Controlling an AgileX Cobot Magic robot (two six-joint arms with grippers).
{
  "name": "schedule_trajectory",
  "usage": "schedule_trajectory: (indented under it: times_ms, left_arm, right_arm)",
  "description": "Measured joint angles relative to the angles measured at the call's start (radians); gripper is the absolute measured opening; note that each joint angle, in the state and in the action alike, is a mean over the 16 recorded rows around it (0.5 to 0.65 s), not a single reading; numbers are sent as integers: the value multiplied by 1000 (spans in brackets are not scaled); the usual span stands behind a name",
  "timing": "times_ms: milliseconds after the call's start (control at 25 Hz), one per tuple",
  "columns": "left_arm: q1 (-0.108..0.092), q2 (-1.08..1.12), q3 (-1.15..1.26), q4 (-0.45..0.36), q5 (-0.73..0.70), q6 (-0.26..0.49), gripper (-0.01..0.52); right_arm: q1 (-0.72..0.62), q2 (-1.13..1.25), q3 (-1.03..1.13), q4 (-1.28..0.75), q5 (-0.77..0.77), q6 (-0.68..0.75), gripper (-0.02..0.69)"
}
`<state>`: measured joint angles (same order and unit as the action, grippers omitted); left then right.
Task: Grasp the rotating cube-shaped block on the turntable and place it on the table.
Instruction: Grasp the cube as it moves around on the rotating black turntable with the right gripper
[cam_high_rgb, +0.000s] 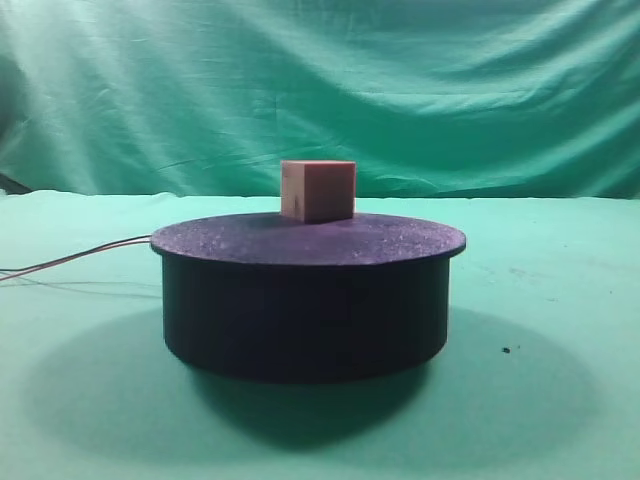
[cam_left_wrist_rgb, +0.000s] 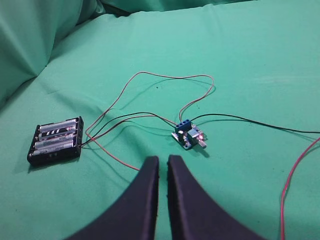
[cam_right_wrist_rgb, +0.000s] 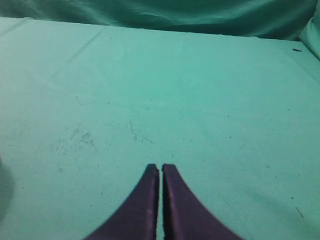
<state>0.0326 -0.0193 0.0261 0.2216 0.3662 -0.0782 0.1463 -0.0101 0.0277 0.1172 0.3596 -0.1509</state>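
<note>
A small salmon-pink cube-shaped block (cam_high_rgb: 318, 190) stands on the flat top of the black turntable (cam_high_rgb: 305, 300), near its far edge at the middle. The turntable rests on the green table (cam_high_rgb: 560, 400). Neither arm shows in the exterior high view. In the left wrist view my left gripper (cam_left_wrist_rgb: 163, 161) is shut with nothing between its dark fingers, hovering over green cloth. My right gripper (cam_right_wrist_rgb: 160, 168) is shut and empty too, above bare green cloth in the right wrist view. Block and turntable appear in neither wrist view.
Thin wires (cam_high_rgb: 70, 258) run off the turntable's left side. Ahead of the left gripper lie a black battery holder (cam_left_wrist_rgb: 56, 140), a small circuit board (cam_left_wrist_rgb: 189, 135) with a blue terminal block, and looping red and black wires (cam_left_wrist_rgb: 150, 77). A green backdrop (cam_high_rgb: 320, 80) hangs behind.
</note>
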Motion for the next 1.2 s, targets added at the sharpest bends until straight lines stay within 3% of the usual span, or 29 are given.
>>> schedule_trajectory:
  times_ms: [360, 520, 680, 960, 1200]
  left_arm:
    - [0, 0, 0, 0, 0, 0, 0]
    - [0, 0, 0, 0, 0, 0, 0]
    - [0, 0, 0, 0, 0, 0, 0]
    - [0, 0, 0, 0, 0, 0, 0]
    - [0, 0, 0, 0, 0, 0, 0]
  right_arm:
    - [0, 4, -14, 109, -278, 32, 0]
    - [0, 40, -65, 166, -326, 47, 0]
    - [0, 119, -135, 208, -278, 59, 0]
    - [0, 335, -252, 246, -36, 53, 0]
    - [12, 519, -291, 294, 60, -20, 0]
